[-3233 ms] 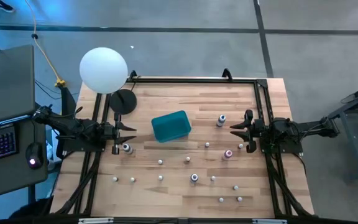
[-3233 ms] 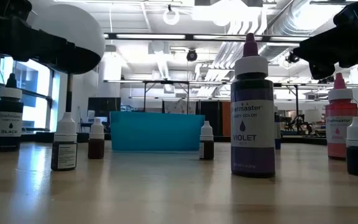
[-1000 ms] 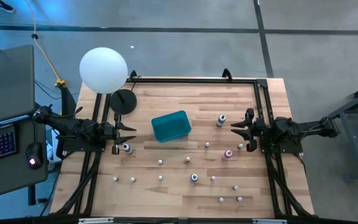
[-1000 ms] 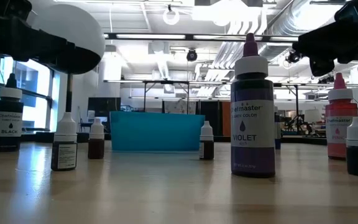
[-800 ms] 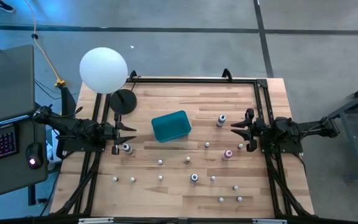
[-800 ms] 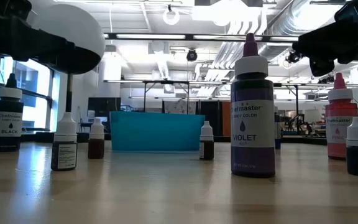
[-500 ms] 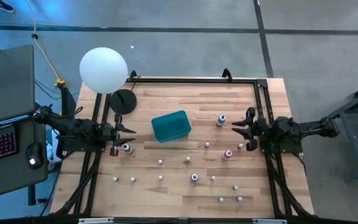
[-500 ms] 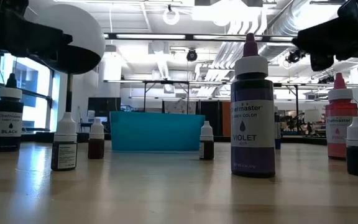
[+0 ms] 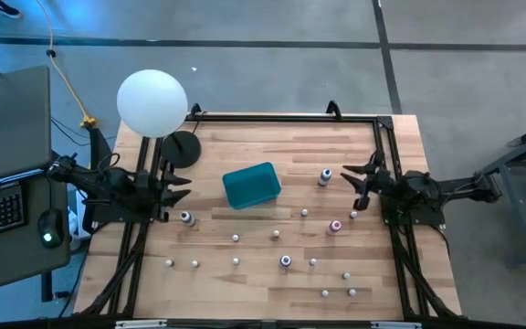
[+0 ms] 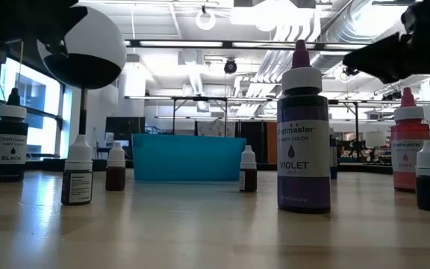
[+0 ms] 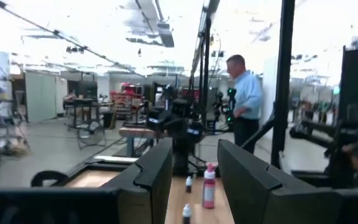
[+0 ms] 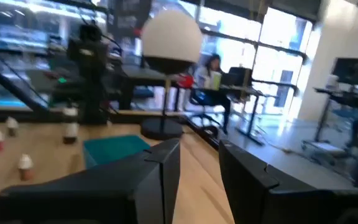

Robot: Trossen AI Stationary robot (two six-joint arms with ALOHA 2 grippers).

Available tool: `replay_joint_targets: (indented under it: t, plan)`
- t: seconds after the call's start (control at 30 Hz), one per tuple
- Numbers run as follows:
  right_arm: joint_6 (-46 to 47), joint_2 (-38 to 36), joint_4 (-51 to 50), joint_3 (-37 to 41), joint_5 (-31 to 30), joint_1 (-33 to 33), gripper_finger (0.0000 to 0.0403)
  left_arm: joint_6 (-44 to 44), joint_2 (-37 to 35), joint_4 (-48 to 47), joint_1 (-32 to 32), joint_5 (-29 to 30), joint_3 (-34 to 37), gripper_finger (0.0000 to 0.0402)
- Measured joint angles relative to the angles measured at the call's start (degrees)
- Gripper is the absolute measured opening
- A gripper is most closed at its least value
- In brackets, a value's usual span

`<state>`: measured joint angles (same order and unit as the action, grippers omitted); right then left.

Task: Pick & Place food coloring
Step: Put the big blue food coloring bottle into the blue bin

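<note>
Wooden table (image 9: 272, 146): teal tub (image 9: 251, 185) near centre. Food coloring bottles (image 9: 285, 261) scattered from 3 through 6 to 9 o'clock of tub. Left gripper (image 9: 179, 187) at 9 o'clock edge, fingers apart, empty. Right gripper (image 9: 356, 187) at 3 o'clock edge, fingers apart, empty.

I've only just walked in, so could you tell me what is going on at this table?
Two dark robot arms sit at opposite ends of a wooden table, and neither holds anything. The left gripper and right gripper both hang open above the tabletop. Small white-capped food coloring bottles, including a purple violet bottle, stand scattered across the wood around a teal rectangular tub. No bottle has been picked up.
</note>
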<state>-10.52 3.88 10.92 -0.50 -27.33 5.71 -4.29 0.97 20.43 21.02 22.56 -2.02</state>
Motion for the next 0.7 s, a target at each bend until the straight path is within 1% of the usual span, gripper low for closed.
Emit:
replay_joint_targets:
  t: [0.07,0.13,0.2,0.3,0.37,0.47,0.53,0.7]
  plan:
    - [0.2,1.3,-0.7,-0.1,-0.2,-1.3,0.0104,3.0,0.0,0.0,0.0,0.5,0.0,0.0127]
    - [1.8,2.5,-3.6,-0.9,0.2,-2.5,0.0104,5.0,0.2,-0.1,0.0,0.5,0.0,0.0127]
    - [3.2,3.4,-5.8,-2.0,2.3,-3.7,0.0104,6.2,0.8,0.2,0.0,1.1,0.0,0.0127]
    - [5.9,4.9,-8.5,-2.7,6.9,-5.7,0.0104,7.1,2.9,1.3,0.0,3.6,-0.1,0.0127]
    - [10.1,6.5,-9.0,-2.7,8.7,-7.3,0.0104,7.1,4.9,3.0,0.0,4.8,-0.1,0.0127]
    - [16.3,10.2,-9.5,-1.9,8.8,-9.8,0.0104,7.2,8.2,3.5,0.0,5.5,-2.0,0.0127]
    - [17.3,13.1,-8.6,-1.8,9.1,-11.6,0.0104,7.2,10.9,3.7,0.0,5.7,-3.5,0.0127]
    - [16.0,20.2,-1.0,-1.8,13.4,-15.6,0.0104,7.2,17.5,3.5,0.0,5.7,-7.1,0.0127]
